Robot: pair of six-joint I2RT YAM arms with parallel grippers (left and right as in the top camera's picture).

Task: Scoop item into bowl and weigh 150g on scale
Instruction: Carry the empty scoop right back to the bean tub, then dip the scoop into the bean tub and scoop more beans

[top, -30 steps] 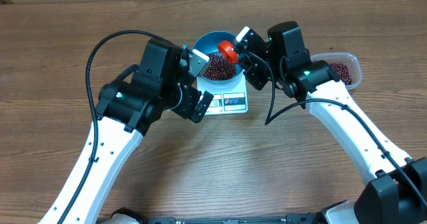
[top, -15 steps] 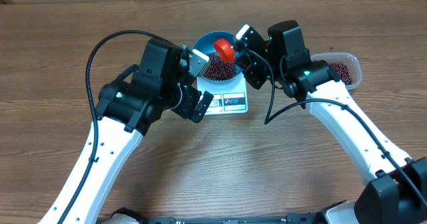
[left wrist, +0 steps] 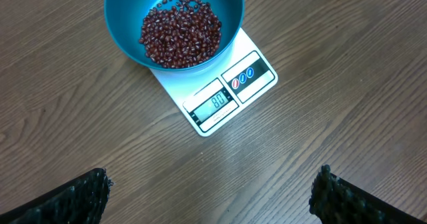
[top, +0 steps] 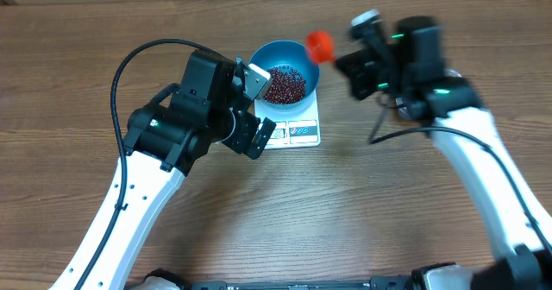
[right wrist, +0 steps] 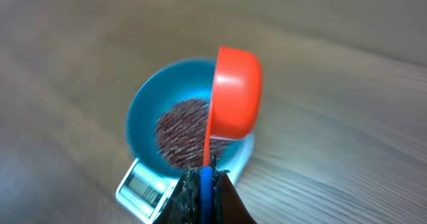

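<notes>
On the desk in front of the two arms, the white scale (left wrist: 177, 84) carries the blue bowl (left wrist: 123, 14), and the bowl holds a loose heap of beans (left wrist: 180, 31) that covers its floor and part of one wall. So the scooping is under way and some of the load is already in place. The scale's display is lit, but I can't read the digits for sure, so I can't say how near the target weight it stands.

The right jaws are clenched on the thin handle of a red scoop (right wrist: 233, 94), held in the air just beside the bowl's rim, towards the right arm (top: 423, 57). The scoop is tipped on its edge with its back to the wrist camera. I judge it to be emptied, though its inside is hidden.

The left jaws stand released and wide, grasping nothing, hovering above the desk just short of the scale.

What is left, I'd say, is more scoops, then small additions as the reading nears the mark.
</notes>
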